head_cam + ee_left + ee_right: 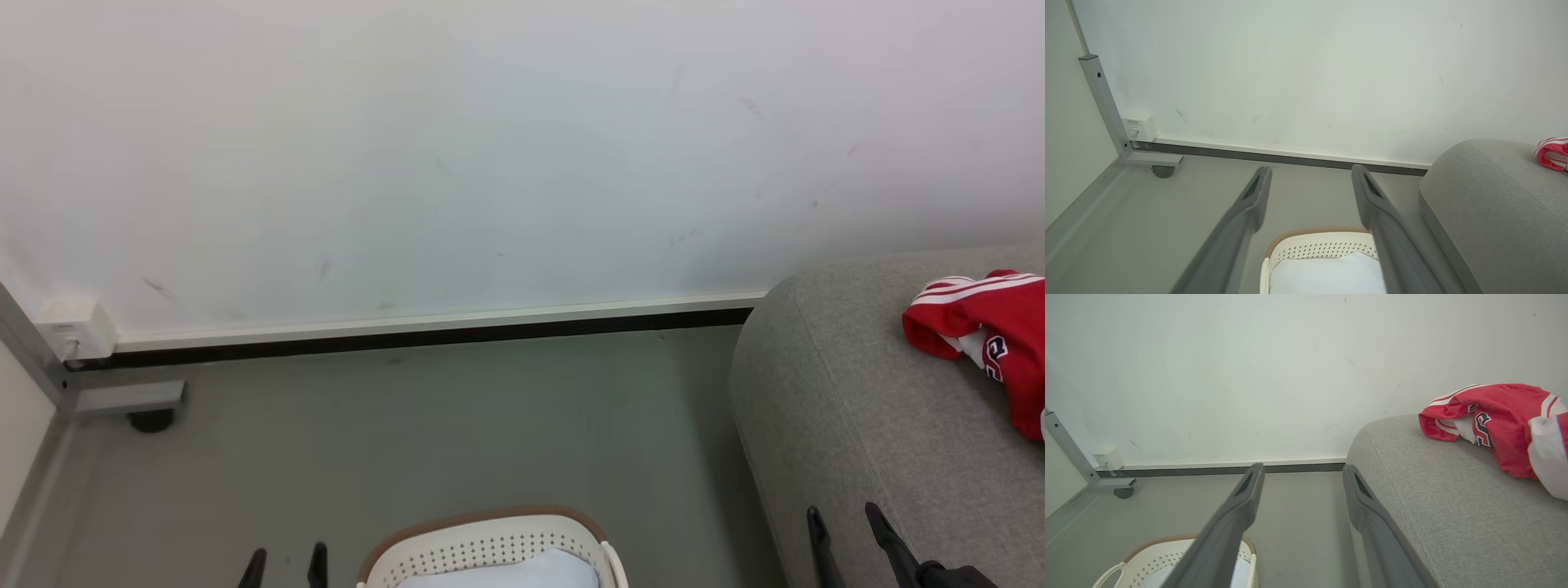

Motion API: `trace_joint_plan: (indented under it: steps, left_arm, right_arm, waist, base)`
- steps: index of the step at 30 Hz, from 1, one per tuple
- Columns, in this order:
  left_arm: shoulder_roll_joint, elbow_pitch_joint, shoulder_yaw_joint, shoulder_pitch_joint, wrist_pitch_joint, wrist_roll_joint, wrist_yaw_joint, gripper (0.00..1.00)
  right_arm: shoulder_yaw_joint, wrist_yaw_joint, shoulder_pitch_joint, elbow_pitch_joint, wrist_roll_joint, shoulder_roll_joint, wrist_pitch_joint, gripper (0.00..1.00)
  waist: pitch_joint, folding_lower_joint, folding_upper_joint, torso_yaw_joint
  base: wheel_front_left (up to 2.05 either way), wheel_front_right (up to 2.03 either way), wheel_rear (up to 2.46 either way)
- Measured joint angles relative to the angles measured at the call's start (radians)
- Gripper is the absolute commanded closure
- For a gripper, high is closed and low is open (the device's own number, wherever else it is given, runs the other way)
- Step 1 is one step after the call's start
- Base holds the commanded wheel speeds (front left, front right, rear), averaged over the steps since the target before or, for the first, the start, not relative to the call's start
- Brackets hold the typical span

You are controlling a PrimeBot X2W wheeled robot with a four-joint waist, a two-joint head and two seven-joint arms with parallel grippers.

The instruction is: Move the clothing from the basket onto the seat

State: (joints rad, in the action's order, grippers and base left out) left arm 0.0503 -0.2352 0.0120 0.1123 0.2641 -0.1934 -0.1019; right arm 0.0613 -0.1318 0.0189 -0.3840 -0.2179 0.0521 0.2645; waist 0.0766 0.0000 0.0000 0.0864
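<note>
Now, step in hand: likely a reach into the basket (490, 549) for whatever remains.
Doing it well: come down over the opening, clear of the brown rim, and pinch a fold rather than the wall.
Left pincer (286, 567): spread, empty, just beside the basket.
Right pincer (845, 531): spread, empty, against the seat (849, 425).
Basket contents: a pale thing (522, 573); cannot tell what it is.
Clothing (992, 327): red garment lying on the seat, well apart from the basket.

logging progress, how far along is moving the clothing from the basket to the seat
Done: red clothing lies on the seat. In hand: nothing; the left gripper and right gripper are open and empty. Left: the basket holds something pale, unclear what, so more may need moving.
</note>
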Motion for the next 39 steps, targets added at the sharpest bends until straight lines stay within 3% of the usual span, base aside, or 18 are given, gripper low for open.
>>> trace_joint_plan:
  steps: [28, 29, 36, 39]
  left_arm:
    - [-0.001, -0.004, -0.012, -0.01, 0.0, -0.023, -0.002, 0.0]
    - [-0.002, -0.011, -0.014, -0.008, 0.0, -0.022, -0.002, 1.0]
    - [-0.012, -0.07, -0.02, 0.013, -0.009, -0.024, -0.002, 1.0]
    - [-0.013, -0.073, -0.016, 0.011, -0.025, -0.078, -0.003, 1.0]
  right_arm:
    - [0.012, 0.0, 0.013, -0.003, -0.018, -0.001, 0.0, 0.0]
    - [0.012, 0.0, 0.009, -0.008, -0.018, -0.002, 0.0, 1.0]
    - [0.012, 0.0, -0.03, -0.059, -0.026, -0.007, -0.004, 1.0]
    - [0.007, 0.0, -0.031, -0.058, -0.075, -0.009, -0.019, 1.0]
  waist:
    - [-0.025, 0.0, 0.0, -0.005]
    - [-0.025, 0.0, 0.0, -0.005]
    - [-0.026, 0.0, 0.0, -0.006]
    - [-0.027, 0.0, 0.0, -0.007]
  base:
    - [0.0, 0.0, 0.0]
    - [0.0, 0.0, 0.0]
    - [0.0, 0.0, 0.0]
    - [0.0, 0.0, 0.0]
